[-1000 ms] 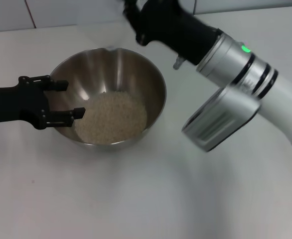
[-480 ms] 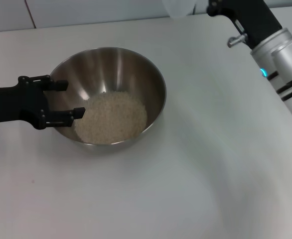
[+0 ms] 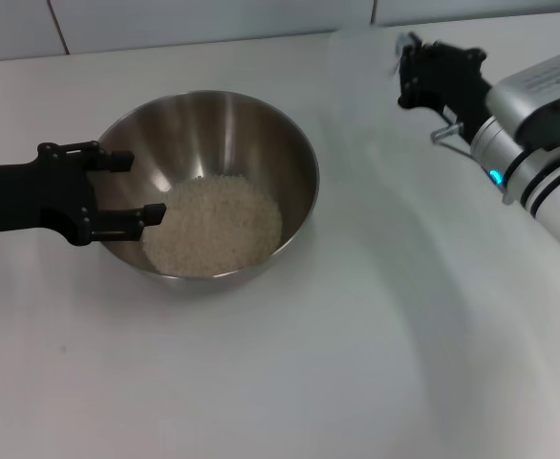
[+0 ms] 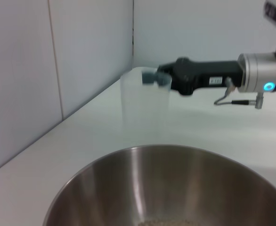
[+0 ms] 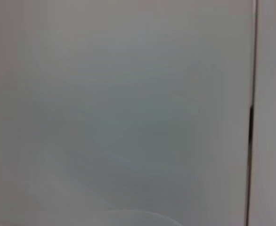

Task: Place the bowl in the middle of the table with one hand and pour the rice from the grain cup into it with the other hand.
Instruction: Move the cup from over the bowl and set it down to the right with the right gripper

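Observation:
The steel bowl (image 3: 261, 143) stands left of the table's middle with a heap of rice (image 3: 215, 226) in it; its rim (image 4: 142, 150) fills the bottom of the left wrist view. My left gripper (image 3: 133, 188) is open, its fingers lying across the bowl's left rim. My right gripper (image 3: 404, 69) is at the back right, shut on the rim of the translucent grain cup (image 3: 361, 72). The left wrist view shows this gripper (image 4: 152, 77) holding the cup (image 4: 145, 103) upright, with no rice showing in it. I cannot tell if the cup touches the table (image 3: 290, 382).
A tiled white wall (image 3: 194, 19) runs along the table's back edge, close behind the cup. The right wrist view shows only pale wall with a dark seam (image 5: 249, 122). Bare tabletop lies in front of and right of the bowl.
My right arm has swung from above the bowl's far side to the back right, carrying the cup, now upright. The left gripper, bowl and rice have not moved.

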Robot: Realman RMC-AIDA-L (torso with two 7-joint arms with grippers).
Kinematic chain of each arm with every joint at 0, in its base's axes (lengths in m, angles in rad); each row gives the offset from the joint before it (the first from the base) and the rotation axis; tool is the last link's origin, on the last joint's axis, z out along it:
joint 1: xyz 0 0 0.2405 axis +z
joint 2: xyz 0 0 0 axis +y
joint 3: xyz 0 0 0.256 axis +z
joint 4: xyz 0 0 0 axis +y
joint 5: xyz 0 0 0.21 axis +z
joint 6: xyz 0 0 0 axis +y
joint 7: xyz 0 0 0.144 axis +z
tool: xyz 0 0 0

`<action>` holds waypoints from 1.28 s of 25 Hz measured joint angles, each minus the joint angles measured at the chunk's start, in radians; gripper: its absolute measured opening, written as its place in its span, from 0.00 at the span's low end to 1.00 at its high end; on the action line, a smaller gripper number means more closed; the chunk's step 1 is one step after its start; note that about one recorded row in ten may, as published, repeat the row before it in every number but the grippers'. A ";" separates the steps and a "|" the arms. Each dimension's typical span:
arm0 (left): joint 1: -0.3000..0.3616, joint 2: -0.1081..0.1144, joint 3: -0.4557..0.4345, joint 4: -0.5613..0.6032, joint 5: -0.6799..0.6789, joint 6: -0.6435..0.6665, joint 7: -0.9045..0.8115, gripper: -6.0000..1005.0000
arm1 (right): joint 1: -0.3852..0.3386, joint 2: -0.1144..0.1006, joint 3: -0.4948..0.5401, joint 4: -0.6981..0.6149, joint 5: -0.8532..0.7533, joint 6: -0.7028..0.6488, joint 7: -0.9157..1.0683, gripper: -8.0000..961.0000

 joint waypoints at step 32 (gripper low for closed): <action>0.001 -0.001 0.000 -0.005 0.002 -0.001 0.000 0.81 | -0.040 0.006 -0.131 -0.012 -0.038 0.146 0.016 0.49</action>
